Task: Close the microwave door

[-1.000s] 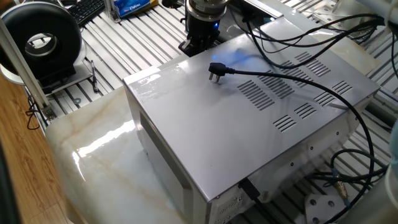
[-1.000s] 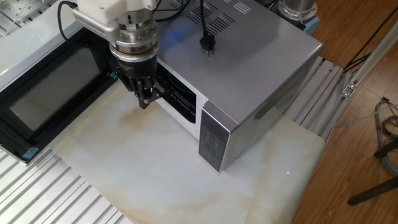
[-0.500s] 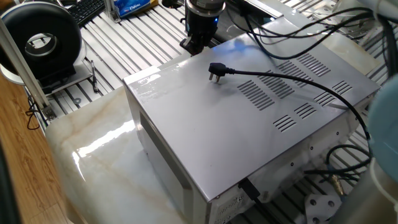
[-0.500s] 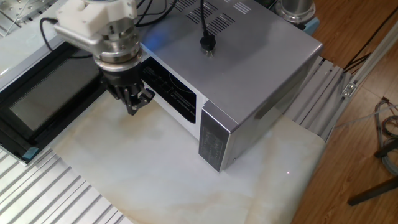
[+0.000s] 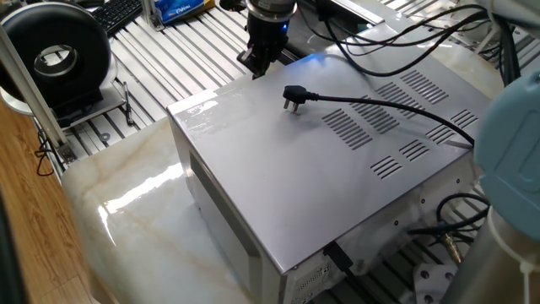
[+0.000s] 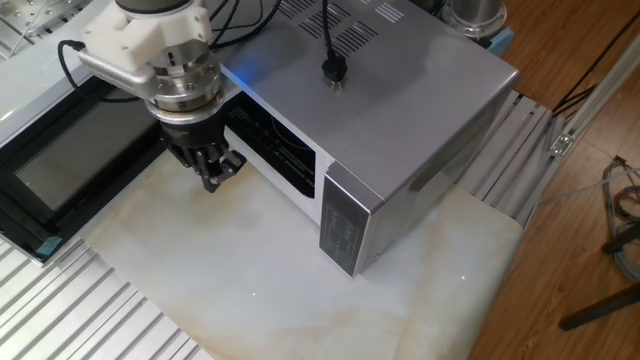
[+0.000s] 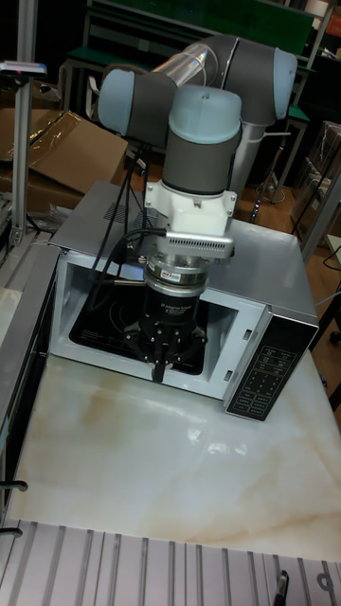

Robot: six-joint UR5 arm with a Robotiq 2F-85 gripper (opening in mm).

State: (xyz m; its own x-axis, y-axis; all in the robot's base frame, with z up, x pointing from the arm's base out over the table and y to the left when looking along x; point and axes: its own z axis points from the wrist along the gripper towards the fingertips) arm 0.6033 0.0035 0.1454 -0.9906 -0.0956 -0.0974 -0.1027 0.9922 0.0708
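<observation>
The microwave (image 6: 420,90) is a silver-grey box on the marble top, its black plug (image 6: 333,70) lying on its roof. Its cavity (image 7: 114,317) stands open. The microwave door (image 6: 70,150), a dark glass panel in a black frame, is swung wide out to the left; in the tall fixed view it shows edge-on (image 7: 26,312). My gripper (image 6: 213,177) points down just in front of the cavity's lower edge, between door and control panel (image 6: 343,230). Its fingers look shut with nothing between them. From behind the microwave (image 5: 337,169), only the gripper's upper body (image 5: 257,55) shows.
The marble tabletop (image 6: 250,290) stretches in front of the microwave, ringed by slatted aluminium rails (image 6: 60,310). A black round device (image 5: 55,55) and a keyboard (image 5: 118,13) lie off the marble. Cables (image 5: 456,232) trail behind the microwave.
My gripper has moved outward from the microwave's front, away from the cavity. The door has not moved.
</observation>
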